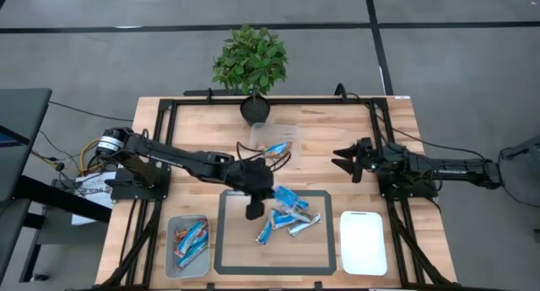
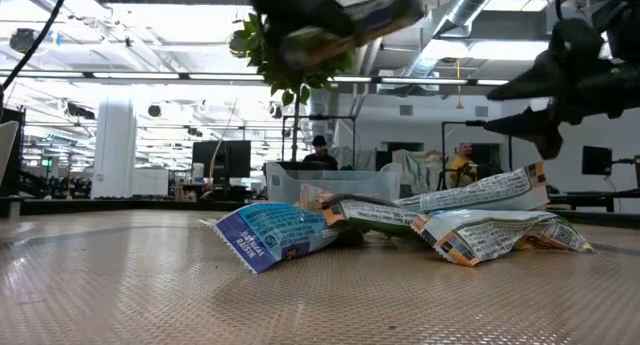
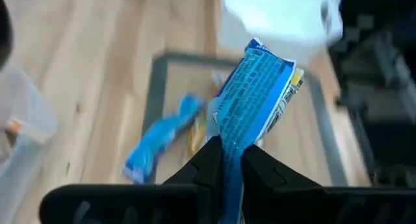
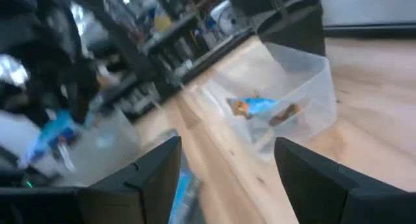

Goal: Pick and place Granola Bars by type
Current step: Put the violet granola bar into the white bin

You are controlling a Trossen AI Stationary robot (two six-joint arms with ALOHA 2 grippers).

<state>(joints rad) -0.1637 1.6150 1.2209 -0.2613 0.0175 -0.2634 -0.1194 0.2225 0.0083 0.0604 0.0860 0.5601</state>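
The left gripper pinched one shiny blue wrapped granola bar by its end above the grey-framed mat; so thin a hold risked it slipping. The right gripper waited partly open over the bench.

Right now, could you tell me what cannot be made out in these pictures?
- Held blue bar: wrapper print blurred in the left wrist view; in the high view it is too small to read.
- Bars in the clear bin: blurred in the right wrist view, so types unclear.
- Bars in the left bin: too small in the high view to count.
- Right hand: waits open, far from the pile.
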